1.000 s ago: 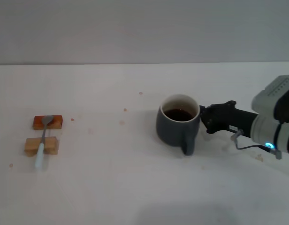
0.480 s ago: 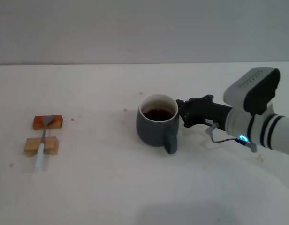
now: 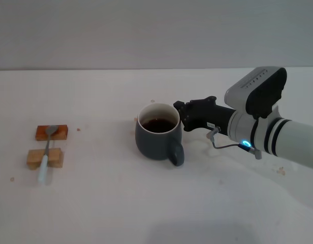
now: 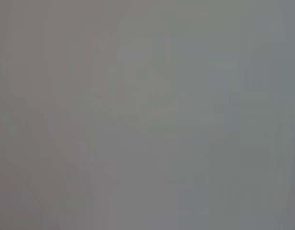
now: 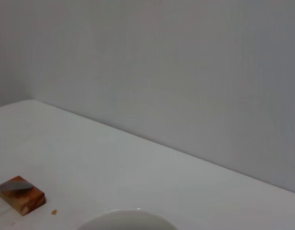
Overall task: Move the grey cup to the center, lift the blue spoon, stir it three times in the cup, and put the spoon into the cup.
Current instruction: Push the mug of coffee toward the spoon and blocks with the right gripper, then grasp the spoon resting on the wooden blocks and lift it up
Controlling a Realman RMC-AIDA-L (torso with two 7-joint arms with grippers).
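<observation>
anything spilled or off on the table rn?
No spill: the grey cup stands upright, its dark liquid inside, the right claw against its side. The blue spoon lies across two wooden blocks, apparently on purpose. Only small brownish specks dot the table.

cup: I see the grey cup (image 3: pixel 156 138), glazed ceramic, glossy
spoon: blue spoon (image 3: pixel 46 152), pale handle, metal bowl
blocks: wooden blocks (image 3: pixel 44 158), rough
counter: counter (image 3: pixel 121 203), matt white

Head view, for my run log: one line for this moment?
right gripper: against cup | spoon: on blocks | left gripper: unseen
</observation>
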